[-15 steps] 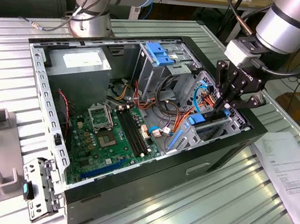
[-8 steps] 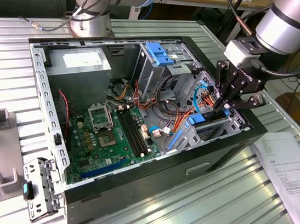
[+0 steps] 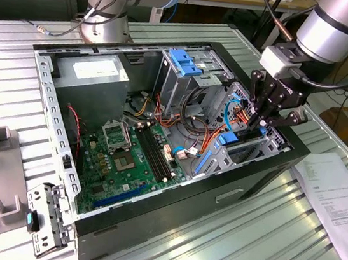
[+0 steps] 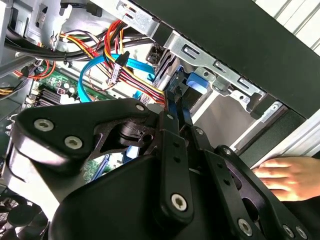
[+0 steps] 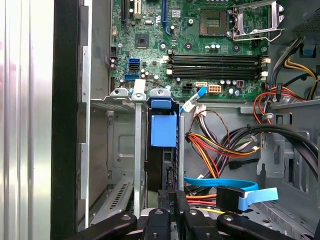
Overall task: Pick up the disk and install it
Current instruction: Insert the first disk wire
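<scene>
The gripper (image 5: 170, 212) pinches the disk (image 5: 163, 150), which stands on edge in the bay slot, its long axis running toward twelve o'clock from the fingertips in the first wrist view.

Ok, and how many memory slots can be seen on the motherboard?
4. The memory slots lie side by side in one bank on the green motherboard, next to the CPU socket. None seems hidden.

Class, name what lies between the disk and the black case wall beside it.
In the first wrist view, a thin metal divider and a bare bay slot lie between the disk and the case wall.
</scene>
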